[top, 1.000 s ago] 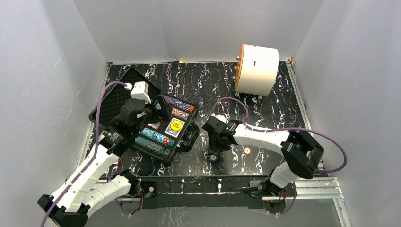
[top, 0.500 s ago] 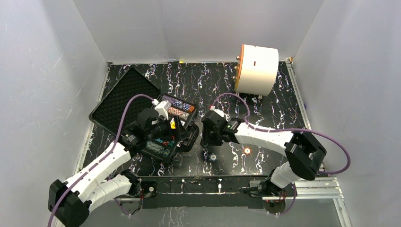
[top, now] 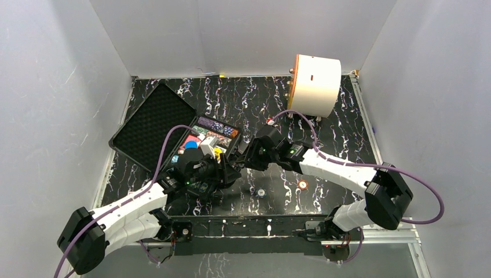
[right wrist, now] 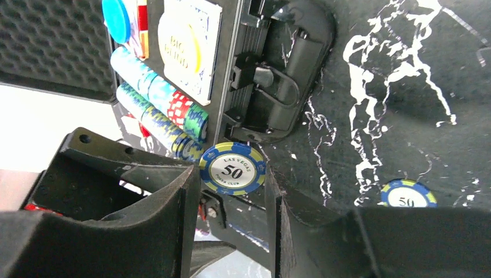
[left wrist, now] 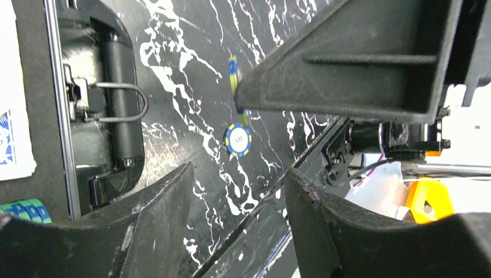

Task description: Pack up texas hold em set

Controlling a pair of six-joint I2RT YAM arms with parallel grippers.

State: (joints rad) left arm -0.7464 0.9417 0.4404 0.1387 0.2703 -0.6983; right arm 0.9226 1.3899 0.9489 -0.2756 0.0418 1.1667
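Note:
The black case (top: 151,119) lies open at the left, its foam lid flat and its base (right wrist: 234,75) holding rows of multicoloured chips (right wrist: 156,110), a Big Blind button (right wrist: 182,46) and a blue button (right wrist: 116,17). My right gripper (right wrist: 233,174) is shut on a blue-and-yellow 50 chip (right wrist: 233,168) just off the case's latch side (top: 245,158). A second blue 50 chip (top: 261,191) lies on the table and also shows in the left wrist view (left wrist: 238,141). My left gripper (left wrist: 237,174) is open and empty, over the case's near right corner (top: 223,172).
A large white cylinder with an orange face (top: 314,85) stands at the back right. An orange-and-white chip (top: 302,185) lies on the marbled table to the right of the blue one. The case handle and latch (left wrist: 116,98) face the right gripper. Grey walls enclose the table.
My right gripper has risen from the table with a 50 chip and moved left and back to the case. My left gripper has swung from over the case's left part to its near right corner.

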